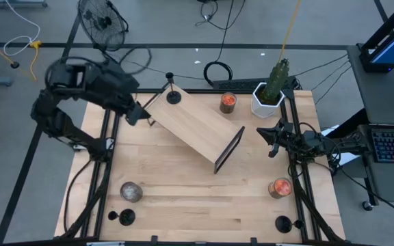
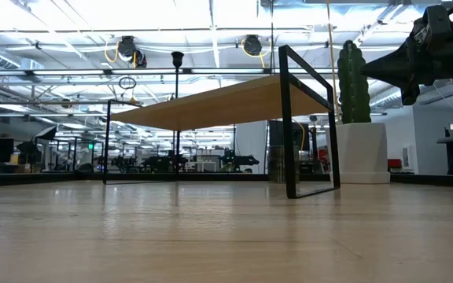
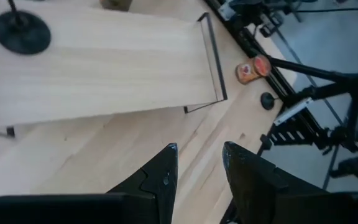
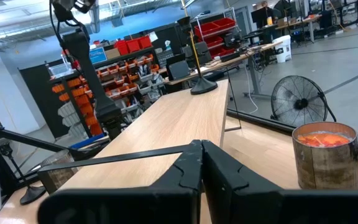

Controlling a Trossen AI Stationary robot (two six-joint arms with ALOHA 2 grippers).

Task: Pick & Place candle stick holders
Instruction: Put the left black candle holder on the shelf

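A: Candle stick holder sits on the wooden shelf's top, at the end just past the left gripper. Black disc base w/ thin upright stem. Two more candle stick holders near the table's front edge, one at the left corner, one at the right, both well away from either gripper.

B: Handling?

A: Prob light, rigid, top-heavy-ish; the stem could tip it. I'd pinch the stem low, near the base. Matte finish, so likely not slippery.

B: Grippers?

A: Left fingers partly apart, narrow gap, holding nothing, hovering beside the shelf end. Right gripper closed, empty, parked off the shelf's other end.

B: Obstacles?

A: Shelf's black frame under the top. Orange candle jar & potted cactus beyond the right gripper, 2nd jar on its near side. Round greyish object near the front-left holder; can't tell what it is.
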